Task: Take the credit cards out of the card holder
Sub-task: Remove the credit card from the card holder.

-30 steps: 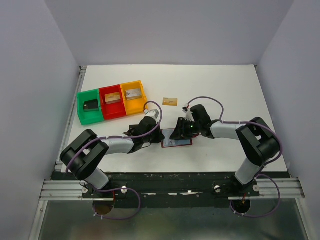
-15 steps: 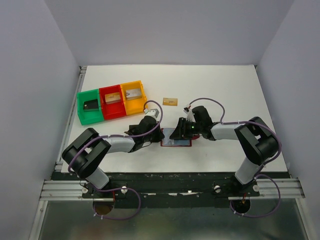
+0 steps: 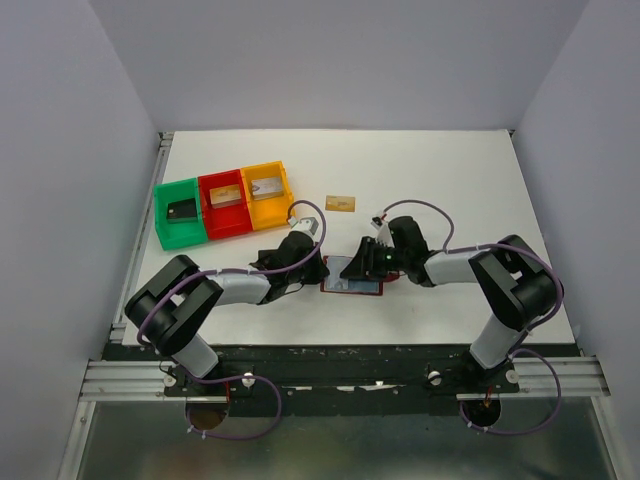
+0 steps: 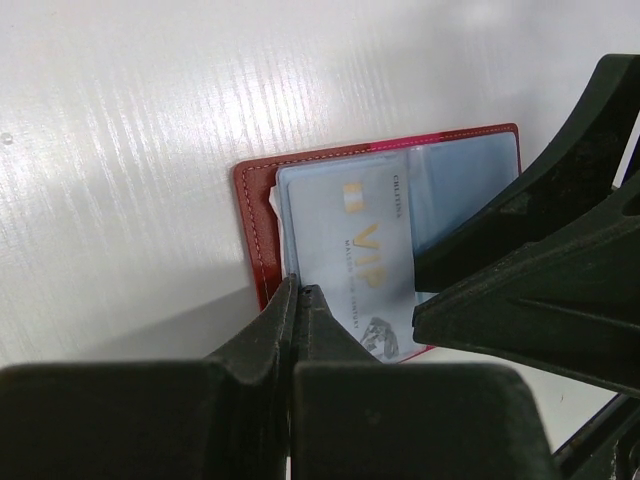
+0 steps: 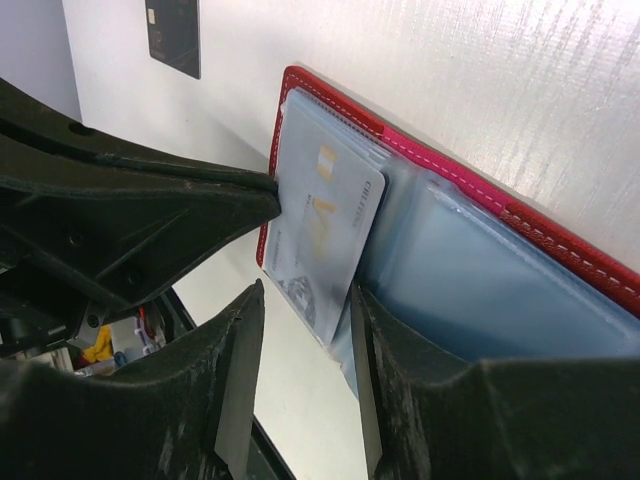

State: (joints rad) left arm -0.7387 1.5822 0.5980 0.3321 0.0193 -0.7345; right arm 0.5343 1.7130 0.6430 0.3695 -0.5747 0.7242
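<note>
partly done: gold card point(image 3: 341, 203) out (more apparently in trays point(image 3: 228, 229)). still pocketed in the open card holder point(image 4: 258, 215) on the table point(image 3: 450, 170): silver-grey card point(image 4: 360, 250), straddled by unclenched right gripper point(image 5: 305, 300), left gripper point(image 4: 297, 295) clenched alongside.

Both arms point(image 3: 235, 287) have black joints, pale grey links and looping purple cables point(image 3: 412, 204).

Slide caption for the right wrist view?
Open dark red folding card holder; corner of silver-grey plastic card between fingers of open right pincer, shut left pincer at its edge.
</note>
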